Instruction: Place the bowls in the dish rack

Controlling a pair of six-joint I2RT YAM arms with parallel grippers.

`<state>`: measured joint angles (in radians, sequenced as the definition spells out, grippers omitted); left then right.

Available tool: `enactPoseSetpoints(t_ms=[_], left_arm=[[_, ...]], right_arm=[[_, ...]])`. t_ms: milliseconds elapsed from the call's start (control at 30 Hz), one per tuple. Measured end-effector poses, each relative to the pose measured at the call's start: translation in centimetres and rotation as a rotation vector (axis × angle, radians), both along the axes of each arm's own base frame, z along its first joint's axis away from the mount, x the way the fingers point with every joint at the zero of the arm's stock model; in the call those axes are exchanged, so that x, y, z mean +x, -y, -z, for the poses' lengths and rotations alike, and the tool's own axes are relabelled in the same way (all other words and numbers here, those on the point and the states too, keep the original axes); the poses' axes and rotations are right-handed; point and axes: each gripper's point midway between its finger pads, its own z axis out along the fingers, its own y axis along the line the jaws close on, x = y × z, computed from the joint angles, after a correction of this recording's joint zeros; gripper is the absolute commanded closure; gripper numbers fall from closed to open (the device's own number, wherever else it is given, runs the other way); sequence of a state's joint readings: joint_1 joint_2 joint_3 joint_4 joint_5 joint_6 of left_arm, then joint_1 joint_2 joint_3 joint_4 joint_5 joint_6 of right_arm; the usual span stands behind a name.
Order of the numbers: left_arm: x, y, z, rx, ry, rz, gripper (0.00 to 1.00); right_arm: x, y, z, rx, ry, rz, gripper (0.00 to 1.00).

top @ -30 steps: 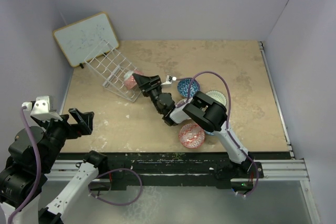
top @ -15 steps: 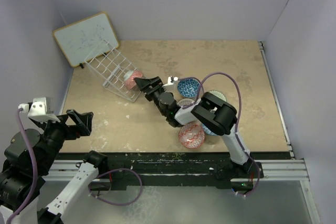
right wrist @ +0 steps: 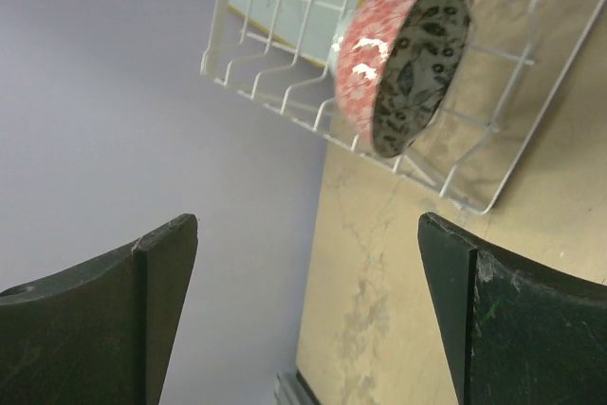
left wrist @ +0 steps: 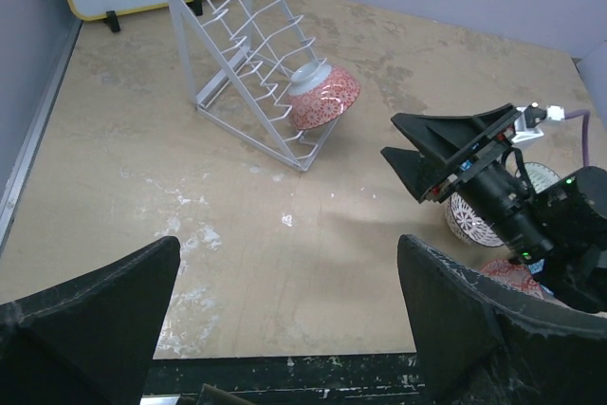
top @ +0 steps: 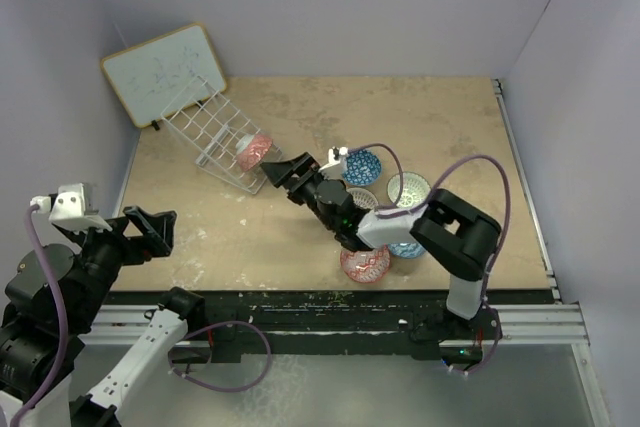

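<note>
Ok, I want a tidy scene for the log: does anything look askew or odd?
The red bowl stands on edge in the dish rack's end slot and seems to stick out past the frame. White smears mark the table in front.

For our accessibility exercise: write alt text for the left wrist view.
A red bowl leans in the white dish rack on a tan table. The right gripper, open and empty, faces it without touching. The left gripper, open, frames the bottom edge.
</note>
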<state>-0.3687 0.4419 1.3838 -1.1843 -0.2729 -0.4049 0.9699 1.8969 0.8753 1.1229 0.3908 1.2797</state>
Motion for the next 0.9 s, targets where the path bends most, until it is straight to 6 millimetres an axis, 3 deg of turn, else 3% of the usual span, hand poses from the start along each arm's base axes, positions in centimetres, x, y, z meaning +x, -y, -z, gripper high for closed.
enactPoseSetpoints(t_ms=[300,467,633,767,900], left_arm=[[0.5,-0.1,-0.9,-0.001,0.002,-0.015,0.01],[0.5,-0.1,-1.9,-0.003,0.008,-0.016,0.01],[0.2,-0.2,-2.6,-0.008,0.021,-0.016,0.01],[0.1,-0.3,-2.4,-0.005,0.015,-0.019,0.01],[0.0,-0.4,-2.0,0.001,0.001,-0.021,0.01]], right_arm=[[-4.0,1.6,-5.3,-0.287,0.037,-0.085,0.00],[-4.9,4.4,-6.0,-0.571,0.016,-0.093,0.00],[-5.6,8.8,-4.7,-0.882,-0.041,-0.084,0.05],[-6.3,12.4,-2.4,-1.114,-0.093,-0.085,0.09],[-6.8,14.3,0.6,-1.290,-0.145,-0.122,0.12]])
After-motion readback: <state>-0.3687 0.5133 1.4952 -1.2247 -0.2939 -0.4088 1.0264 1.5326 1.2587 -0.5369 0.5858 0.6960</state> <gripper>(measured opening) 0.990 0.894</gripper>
